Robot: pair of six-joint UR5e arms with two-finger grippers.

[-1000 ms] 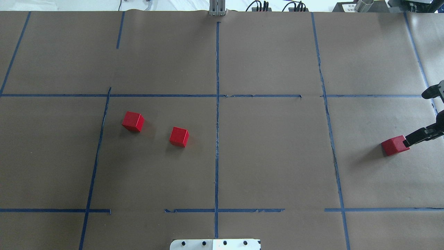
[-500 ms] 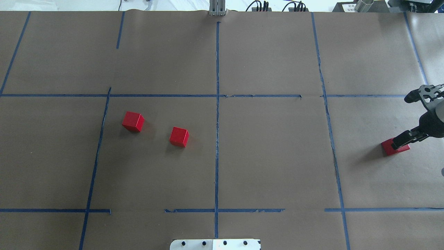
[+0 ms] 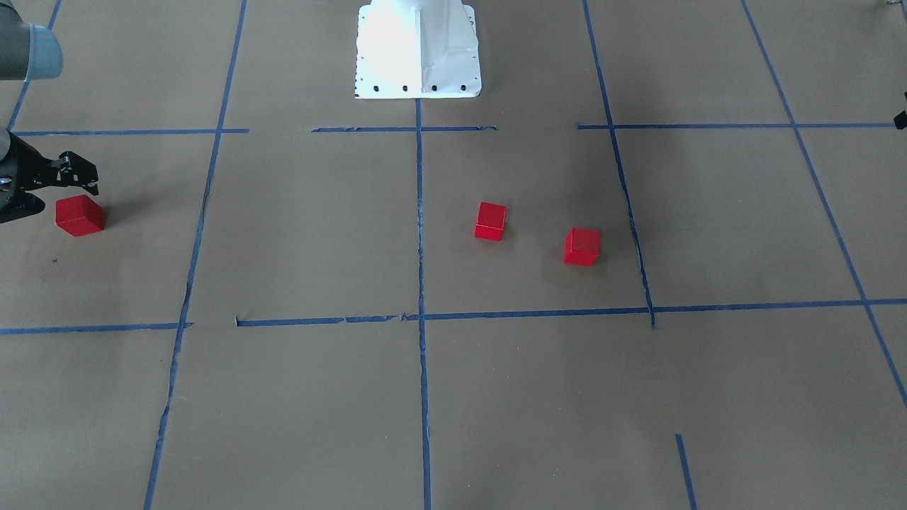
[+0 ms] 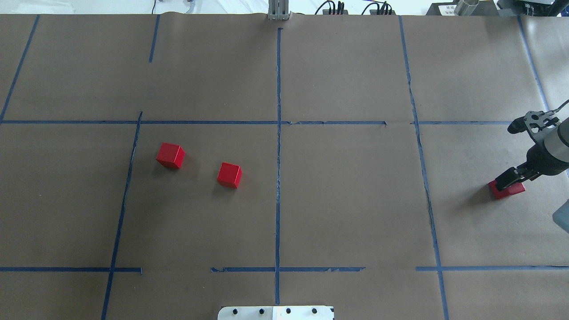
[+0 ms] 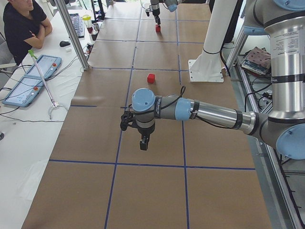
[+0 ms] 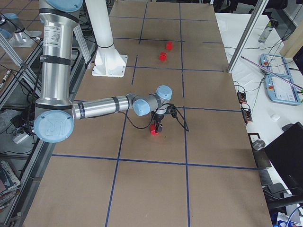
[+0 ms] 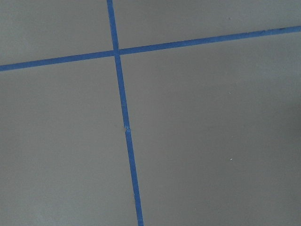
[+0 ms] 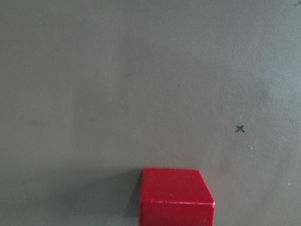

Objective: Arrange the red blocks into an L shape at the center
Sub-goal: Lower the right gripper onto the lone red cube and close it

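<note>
Lying apart, the red blocks (image 4: 229,175) are not yet joined at the center (image 4: 278,191); the right hand (image 4: 506,180) is not gripping the rightmost one.

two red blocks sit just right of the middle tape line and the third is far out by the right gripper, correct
No: the overhead view shows the two red blocks left of the middle tape line. The third block is far out by the right gripper, as you say.

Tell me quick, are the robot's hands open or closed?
Left gripper: cannot tell.
Right gripper: down at a red block, open.
</note>
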